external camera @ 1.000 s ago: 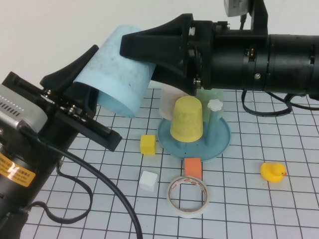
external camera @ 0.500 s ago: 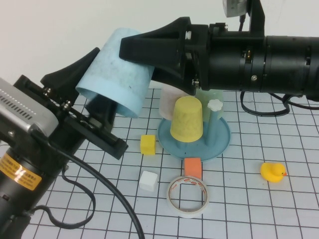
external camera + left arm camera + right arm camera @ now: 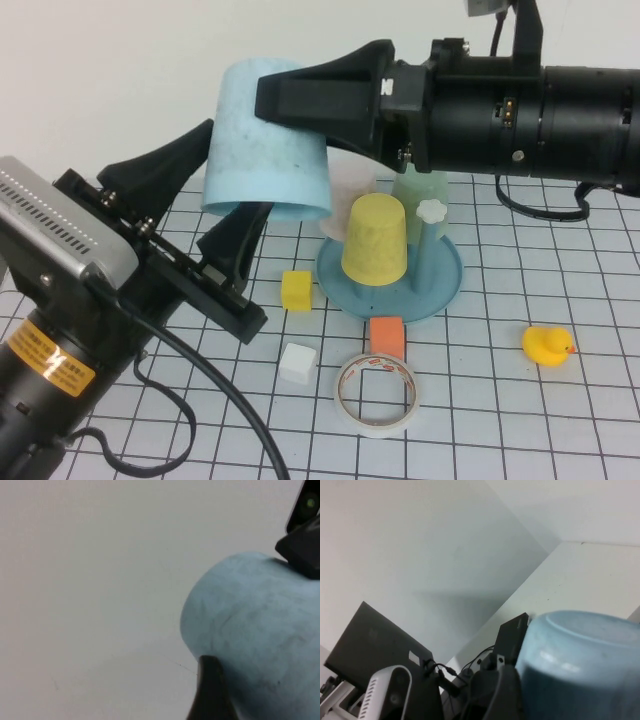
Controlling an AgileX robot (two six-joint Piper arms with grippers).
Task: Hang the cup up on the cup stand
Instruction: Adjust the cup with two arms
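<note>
Sky-blue cup hangs mouth-down above the tabletop's far-left part, gripped across its body by the right gripper. Only the high view shows the left gripper spread wide just below it, gripping nothing, and the cup stand carrying a yellow cup.

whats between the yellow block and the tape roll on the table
In the high view, a white block sits between the yellow block and the tape roll.
</note>
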